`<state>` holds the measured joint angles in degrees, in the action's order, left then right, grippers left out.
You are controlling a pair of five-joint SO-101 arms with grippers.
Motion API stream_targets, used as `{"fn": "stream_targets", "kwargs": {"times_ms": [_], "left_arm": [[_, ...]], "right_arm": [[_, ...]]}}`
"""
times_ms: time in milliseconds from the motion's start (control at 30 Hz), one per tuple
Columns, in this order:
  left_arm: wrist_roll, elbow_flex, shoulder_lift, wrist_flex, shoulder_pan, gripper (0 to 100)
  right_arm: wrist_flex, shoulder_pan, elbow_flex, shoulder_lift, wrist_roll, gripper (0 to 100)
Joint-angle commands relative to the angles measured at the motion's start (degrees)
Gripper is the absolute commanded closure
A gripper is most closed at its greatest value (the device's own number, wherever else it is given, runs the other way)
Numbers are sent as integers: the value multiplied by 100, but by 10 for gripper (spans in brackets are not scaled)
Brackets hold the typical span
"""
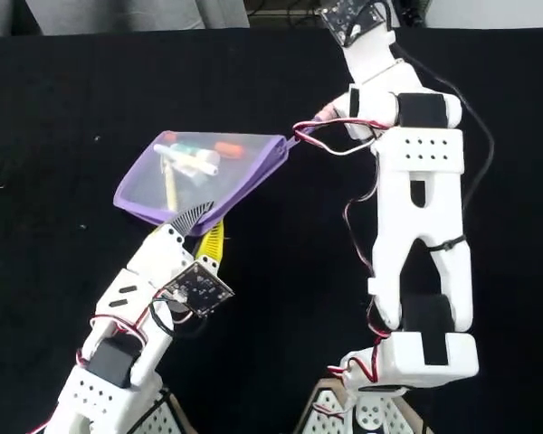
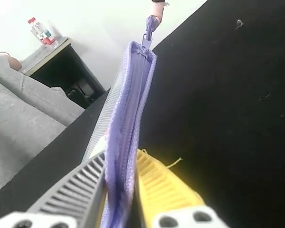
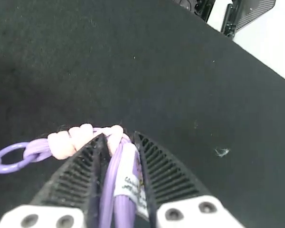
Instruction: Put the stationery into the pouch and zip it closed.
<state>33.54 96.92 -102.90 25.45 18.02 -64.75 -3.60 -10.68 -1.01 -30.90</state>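
While my left hand [image 1: 202,228] pinches the near edge of the pouch [image 1: 253,172], my right hand [image 1: 319,119] is pressed together on the purple beaded cord [image 3: 66,137] that hangs from the zipper pull [image 2: 150,23] at the far corner. The pouch is stretched between the two hands over the black table [image 1: 63,90]; I cannot tell whether any part of it rests there. The stationery [image 1: 192,161], pens and markers, shows through the clear side, so the loading looks done. From my left wrist the zipper [image 2: 133,118] runs shut up to the slider [image 2: 143,47] at the end, though the stretch inside my left grip is hidden. I judge the task all but finished: what remains is confirming the closure and letting go.
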Motion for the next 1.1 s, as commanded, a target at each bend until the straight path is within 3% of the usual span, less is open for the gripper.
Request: {"fn": "stream_targets", "kwargs": {"times_ms": [0,300,533,800,900,1067], "left_arm": [[-70,48,-114,79,-233,973],[-211,48,-97,149,-268,955],[-993,48,-97,316,-708,727],[-738,-40,-141,448,-787,723],[-1064,-251,-141,457,-980,723],[-1855,-629,-141,448,-1965,723]], "right_arm": [[343,-703,-233,22,9,987],[-35,-510,-224,48,9,987],[-193,-167,-171,4,9,985],[-475,308,-171,-4,9,982],[-466,413,-101,-4,193,923],[-466,545,-57,-4,466,779]]}}
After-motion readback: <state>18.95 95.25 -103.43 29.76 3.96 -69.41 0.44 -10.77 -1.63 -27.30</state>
